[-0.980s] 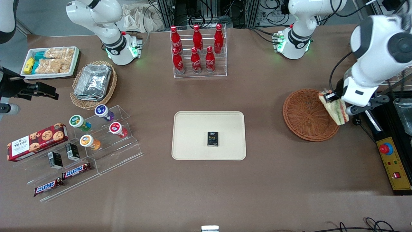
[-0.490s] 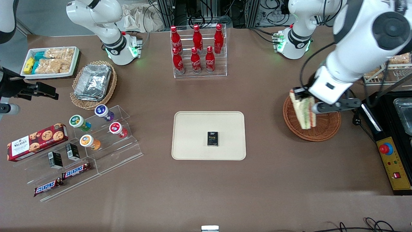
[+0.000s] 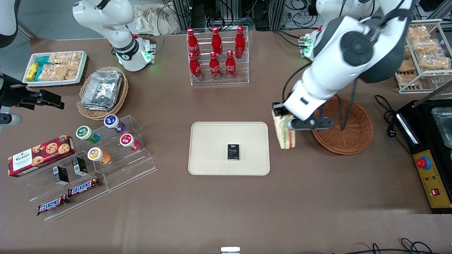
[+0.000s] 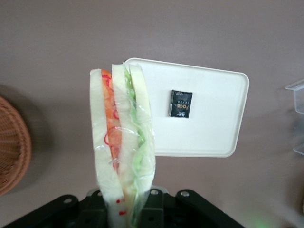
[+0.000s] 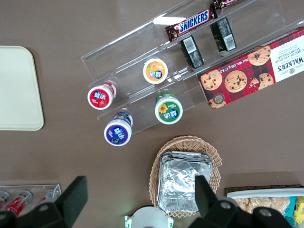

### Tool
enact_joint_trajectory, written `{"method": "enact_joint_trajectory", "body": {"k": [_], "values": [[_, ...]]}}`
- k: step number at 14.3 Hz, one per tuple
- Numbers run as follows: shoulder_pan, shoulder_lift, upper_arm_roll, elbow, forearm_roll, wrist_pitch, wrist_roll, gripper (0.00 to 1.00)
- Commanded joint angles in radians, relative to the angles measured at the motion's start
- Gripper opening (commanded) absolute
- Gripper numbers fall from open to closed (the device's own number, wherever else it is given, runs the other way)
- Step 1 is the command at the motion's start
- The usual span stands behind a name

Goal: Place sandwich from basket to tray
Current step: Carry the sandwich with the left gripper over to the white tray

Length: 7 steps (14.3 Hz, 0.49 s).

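End effector (image 3: 282, 113) clamped on the sandwich (image 3: 284, 132), held in the air above the tabletop (image 3: 226, 204), between the basket (image 3: 348, 137) and the tray (image 3: 212, 141). Sandwich hangs just beside the tray's edge at the working arm's end, clear of the basket. Wrist view: sandwich (image 4: 121, 152) gripped at its narrow end, bread slices edge-on, orange-pink and green filling visible through the wrap. Tray (image 4: 209, 128) lies below with a black box (image 4: 181, 103) on it; basket rim (image 4: 12, 147) shows to one side. Basket holds nothing.
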Motion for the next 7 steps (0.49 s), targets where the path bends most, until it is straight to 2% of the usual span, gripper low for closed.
{"method": "enact_joint_trajectory", "body": {"k": [1,4,7], "values": [[-0.052,0.081,0.001,0.019,0.063,0.041,-0.054,0.00],[-0.066,0.092,0.001,-0.158,0.065,0.296,-0.037,0.00],[-0.089,0.109,0.001,-0.315,0.118,0.518,-0.022,0.00]]}}
